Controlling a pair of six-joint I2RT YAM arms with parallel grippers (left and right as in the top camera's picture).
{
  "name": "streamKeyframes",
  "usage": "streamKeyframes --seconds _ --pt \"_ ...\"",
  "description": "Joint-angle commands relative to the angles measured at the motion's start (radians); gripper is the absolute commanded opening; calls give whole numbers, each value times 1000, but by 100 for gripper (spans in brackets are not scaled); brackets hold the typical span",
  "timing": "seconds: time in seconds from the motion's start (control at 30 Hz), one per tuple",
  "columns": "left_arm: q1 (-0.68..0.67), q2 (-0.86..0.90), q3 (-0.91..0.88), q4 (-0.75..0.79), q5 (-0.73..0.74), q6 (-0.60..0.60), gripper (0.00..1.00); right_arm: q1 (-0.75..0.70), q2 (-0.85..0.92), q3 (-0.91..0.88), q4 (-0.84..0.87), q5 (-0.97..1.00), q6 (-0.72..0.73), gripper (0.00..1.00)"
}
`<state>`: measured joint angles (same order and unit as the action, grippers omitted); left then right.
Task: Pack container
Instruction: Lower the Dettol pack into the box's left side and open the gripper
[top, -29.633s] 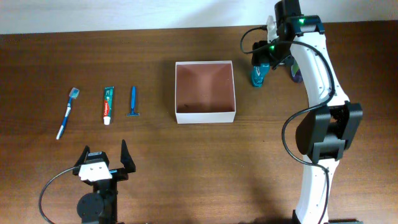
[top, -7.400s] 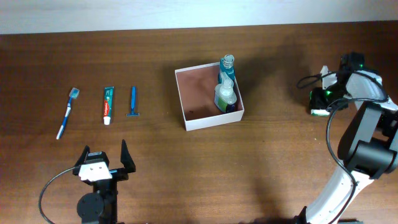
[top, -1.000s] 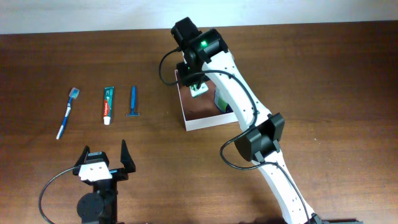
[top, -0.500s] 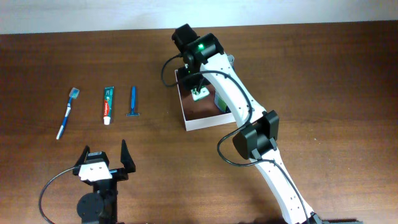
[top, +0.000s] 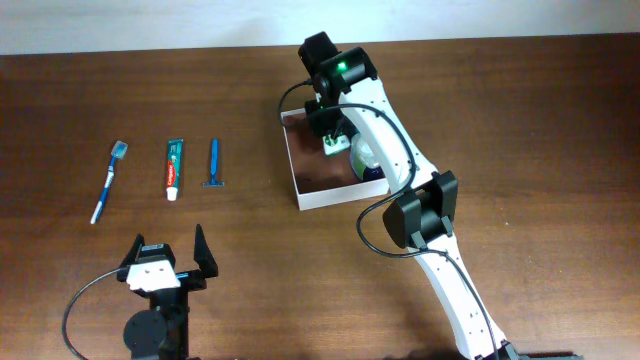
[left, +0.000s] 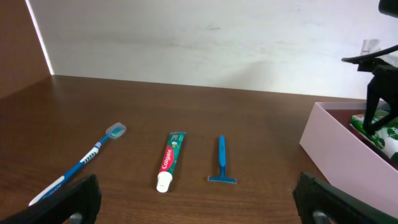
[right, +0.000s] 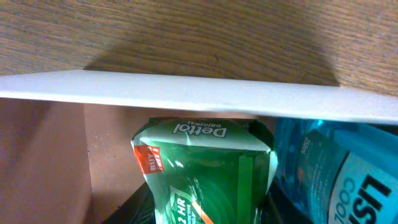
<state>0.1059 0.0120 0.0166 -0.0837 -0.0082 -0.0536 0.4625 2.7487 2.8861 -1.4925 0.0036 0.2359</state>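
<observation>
Container (top: 325, 198): mid-table (top: 500, 120), a little skewed, open side up; a blue bottle (right: 336, 168) already lies in its right part.
Green packet (right: 205, 168): inside the container, just beside a white wall and next to the bottle; probably tucked there to keep floor free for the rest.
Right gripper (top: 334, 146): clamped on the packet, low inside the container.
Right arm: reaches from the near edge across the container, wrist bent down.
Left gripper (top: 170, 252): fingers apart, empty, at the near edge.
Unpacked: toothbrush (top: 108, 180), toothpaste (top: 174, 168), razor (top: 214, 163), in a row well left of the container.
</observation>
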Motion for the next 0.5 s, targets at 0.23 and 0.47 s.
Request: streamKeyframes --seconds 0.23,0.47 --pt "0 -7 -8 1 -7 -10 99 2 8 -5 26 16 9 41" --pt "0 -7 -8 1 -7 -10 99 1 9 -75 58 20 9 42"
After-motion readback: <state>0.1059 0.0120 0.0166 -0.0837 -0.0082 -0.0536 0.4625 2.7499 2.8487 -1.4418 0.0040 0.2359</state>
